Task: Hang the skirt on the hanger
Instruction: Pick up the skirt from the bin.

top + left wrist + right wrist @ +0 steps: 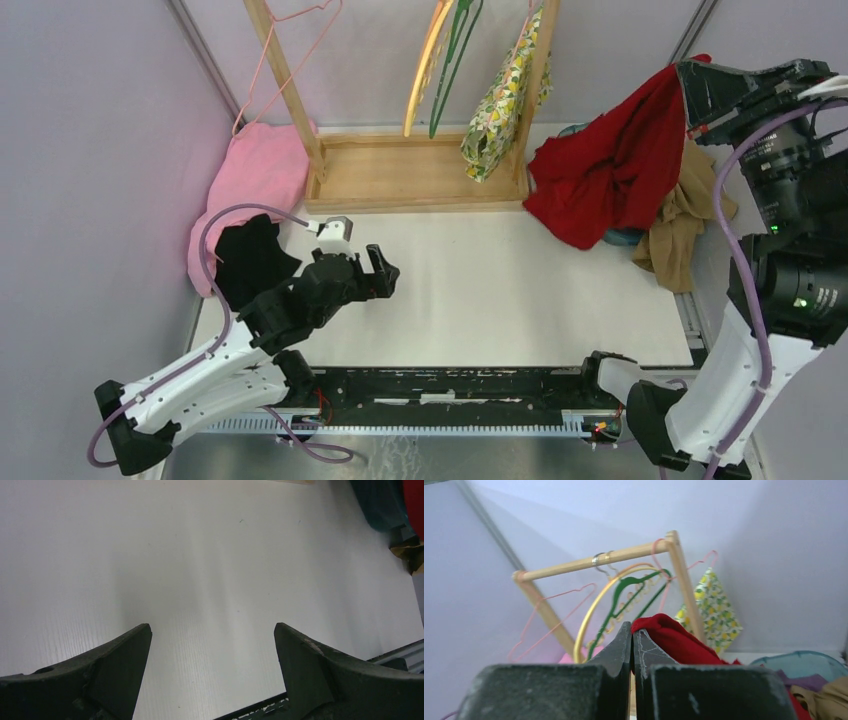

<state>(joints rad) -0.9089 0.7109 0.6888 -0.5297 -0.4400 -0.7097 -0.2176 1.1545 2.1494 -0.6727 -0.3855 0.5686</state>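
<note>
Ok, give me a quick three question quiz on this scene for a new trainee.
1. True or false: the left gripper is open above the bare table.
2. Which garment does the shut right gripper hold up? A red garment, B lemon skirt, C tan garment.
3. Fill in: in the top view, the lemon skirt hangs at the wooden rack's ___ end.
Key: 1 true; 2 A; 3 right.

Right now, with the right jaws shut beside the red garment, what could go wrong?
1. The red garment looks pinched in the right jaws and lifted. Swinging that arm could drag it across the lemon-print skirt, which hangs at the right post of the wooden rack, and pull it down.
2. The left jaws stand open over the table, far from the rack, so nothing steadies it.
</note>
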